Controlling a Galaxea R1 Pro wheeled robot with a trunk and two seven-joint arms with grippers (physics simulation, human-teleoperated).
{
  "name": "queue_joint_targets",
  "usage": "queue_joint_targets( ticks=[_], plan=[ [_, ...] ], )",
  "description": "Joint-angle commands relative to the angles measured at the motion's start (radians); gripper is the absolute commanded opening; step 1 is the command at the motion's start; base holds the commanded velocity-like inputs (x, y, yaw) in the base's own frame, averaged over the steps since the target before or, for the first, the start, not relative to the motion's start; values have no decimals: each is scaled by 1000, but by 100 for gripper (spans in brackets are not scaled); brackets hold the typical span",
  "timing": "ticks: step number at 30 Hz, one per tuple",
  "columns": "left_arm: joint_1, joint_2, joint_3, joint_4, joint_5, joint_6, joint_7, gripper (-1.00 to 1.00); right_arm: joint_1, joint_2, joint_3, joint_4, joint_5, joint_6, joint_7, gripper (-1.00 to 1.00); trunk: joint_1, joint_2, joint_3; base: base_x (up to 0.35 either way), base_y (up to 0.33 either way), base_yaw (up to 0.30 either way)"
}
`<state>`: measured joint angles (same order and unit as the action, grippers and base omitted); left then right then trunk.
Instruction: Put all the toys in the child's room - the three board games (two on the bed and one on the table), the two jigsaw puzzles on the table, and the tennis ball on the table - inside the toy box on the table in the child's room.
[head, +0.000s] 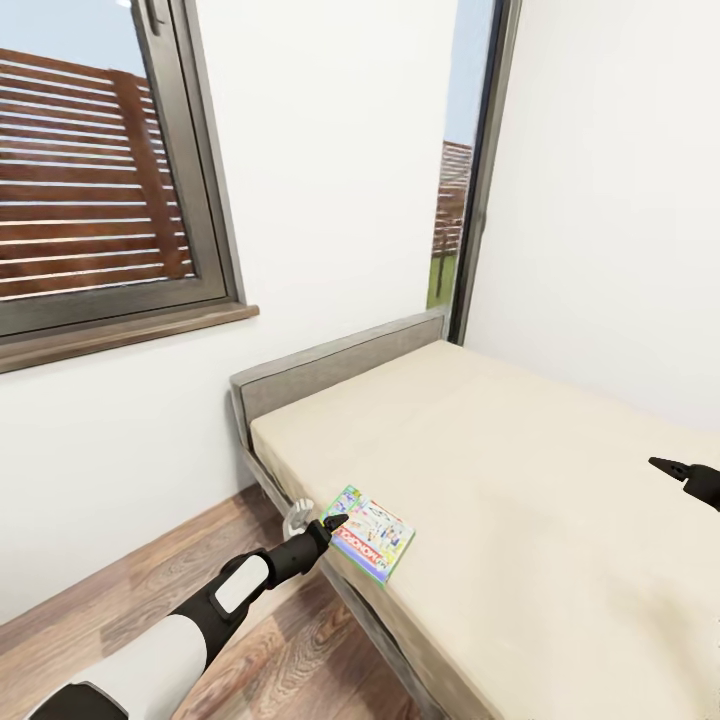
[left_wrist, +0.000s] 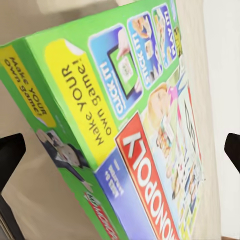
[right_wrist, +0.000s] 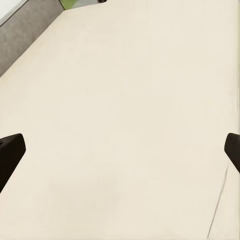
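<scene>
My left gripper (head: 332, 522), spread wide, sits at the MONOPOLY box (head: 372, 534) by the bed (head: 560, 520) edge, ready to grab. Right gripper (head: 668, 467) spread too, nothing in it.

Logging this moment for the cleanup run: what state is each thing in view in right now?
Monopoly board game: lying flat at the bed's near edge, not lifted.
Left hand: open, at the game's corner, fingers wide of the box.
Right hand: open, over bare mattress, holding nothing.
Bed: bare apart from the game.
Window: closed.
</scene>
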<state>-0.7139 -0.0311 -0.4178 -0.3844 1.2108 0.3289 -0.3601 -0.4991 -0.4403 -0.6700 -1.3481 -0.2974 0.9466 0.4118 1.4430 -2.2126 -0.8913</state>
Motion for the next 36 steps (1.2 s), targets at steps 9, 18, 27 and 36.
queue_joint_targets(
  ticks=[9,18,27,36],
  plan=[
    [-1,0,-4,1,8,3,-2,100,-1,0,-2,0,6,4,9,100,0,0,-1,0,0,-42],
    [-1,0,-4,1,7,2,-2,100,-1,0,-2,0,6,4,9,100,0,0,-1,0,0,-12],
    [-1,0,-4,0,7,2,-2,100,-1,0,-2,0,6,4,9,100,0,0,-1,0,0,-4],
    [-2,-5,-5,-1,6,2,-3,100,-1,0,-2,0,6,4,9,100,0,0,-1,0,0,-1]
  ],
)
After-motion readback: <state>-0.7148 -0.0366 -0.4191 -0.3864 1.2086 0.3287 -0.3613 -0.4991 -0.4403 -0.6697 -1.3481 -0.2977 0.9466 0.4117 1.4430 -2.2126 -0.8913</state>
